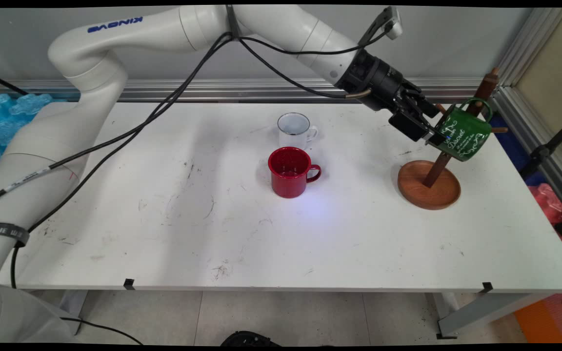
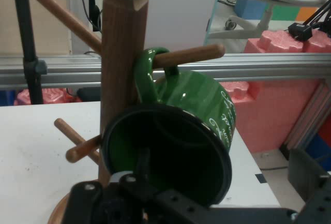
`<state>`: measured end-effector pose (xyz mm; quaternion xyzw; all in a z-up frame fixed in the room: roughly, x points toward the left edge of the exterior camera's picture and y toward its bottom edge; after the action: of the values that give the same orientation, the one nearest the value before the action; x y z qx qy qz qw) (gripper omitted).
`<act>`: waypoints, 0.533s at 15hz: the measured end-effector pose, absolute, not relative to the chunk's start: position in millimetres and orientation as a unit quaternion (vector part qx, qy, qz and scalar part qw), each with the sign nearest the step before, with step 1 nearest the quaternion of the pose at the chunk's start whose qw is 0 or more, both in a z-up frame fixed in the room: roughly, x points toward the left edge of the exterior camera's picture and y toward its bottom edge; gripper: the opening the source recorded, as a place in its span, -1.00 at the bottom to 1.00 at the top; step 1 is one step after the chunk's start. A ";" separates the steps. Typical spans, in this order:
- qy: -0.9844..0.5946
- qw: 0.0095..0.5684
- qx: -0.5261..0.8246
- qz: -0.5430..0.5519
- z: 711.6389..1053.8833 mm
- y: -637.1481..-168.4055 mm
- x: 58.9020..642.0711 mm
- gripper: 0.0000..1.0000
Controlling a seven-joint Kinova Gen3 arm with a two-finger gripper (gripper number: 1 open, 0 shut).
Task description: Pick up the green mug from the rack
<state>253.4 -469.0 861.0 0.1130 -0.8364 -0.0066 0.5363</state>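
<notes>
Worktop (image 1: 271,243): white, scuffed, extending below and to the left of the end effector (image 1: 432,131). Grey wall (image 1: 115,63) with aluminium rail (image 1: 242,90) behind it. Pale tiled floor (image 1: 281,317) beneath. Pink foam blocks (image 2: 289,105) beyond the end effector.

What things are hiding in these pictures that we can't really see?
- White lettering on the green mug: too small in the main view, turned away in the hand view.
- Wooden rack base: cut off by the hand view's bottom edge.
</notes>
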 end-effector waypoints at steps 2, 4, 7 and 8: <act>-0.836 0.537 0.112 -0.010 858.5 -470.3 250.2 1.00; -0.836 0.538 0.111 -0.012 857.2 -470.9 248.2 1.00; -0.834 0.540 0.108 -0.016 855.5 -471.5 243.9 -1.00; -0.834 0.541 0.107 -0.017 855.3 -471.6 242.7 -1.00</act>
<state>242.7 -471.6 855.3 0.1071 -0.8339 -0.0172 0.5412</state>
